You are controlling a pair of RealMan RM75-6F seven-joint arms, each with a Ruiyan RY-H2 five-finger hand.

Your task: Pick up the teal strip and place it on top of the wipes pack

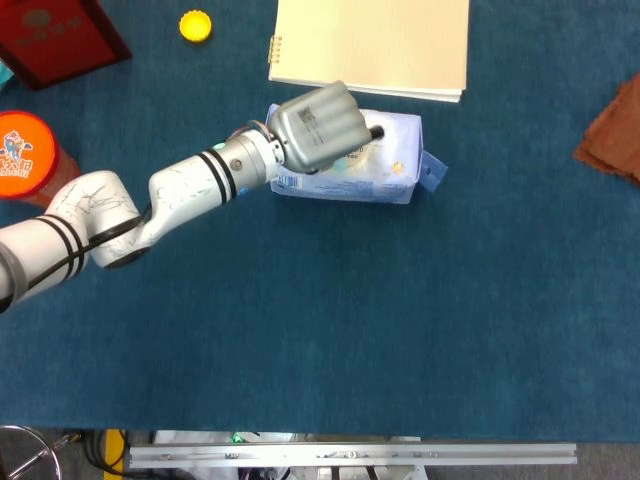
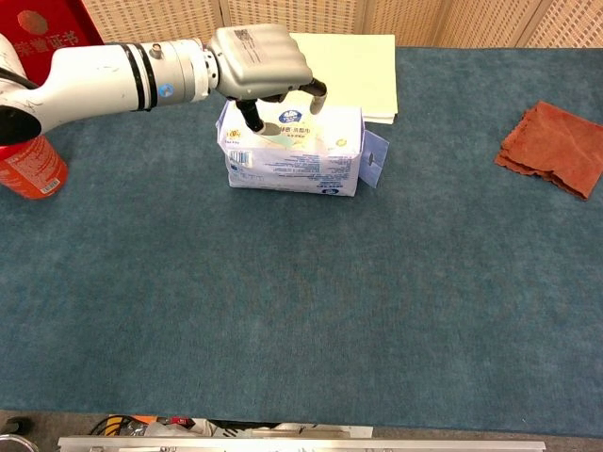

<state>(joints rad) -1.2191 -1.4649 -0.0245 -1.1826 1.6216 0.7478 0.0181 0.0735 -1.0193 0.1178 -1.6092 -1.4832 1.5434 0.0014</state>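
The wipes pack [image 2: 316,162] is a soft, shiny, boxy bag on the fuzzy blue table [image 2: 311,311]. The left hand [image 2: 259,61] hangs just over its top, fingers [image 2: 250,113] spread apart and holding nothing. A small pale teal strip [image 2: 273,139] seems to lie on the pack under the hand, partly hidden. A flat yellow notebook [image 2: 358,66] sits at 12 o'clock, a crumpled red cloth [image 2: 551,146] at 3 o'clock, and a round orange can [image 2: 28,169] at 9 o'clock.

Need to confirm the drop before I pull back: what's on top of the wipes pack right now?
The left hand hovers above the wipes pack, fingers apart. On the pack's top its printed label shows. A pale teal patch is visible beside a finger; the hand covers the pack's left end in the head view.
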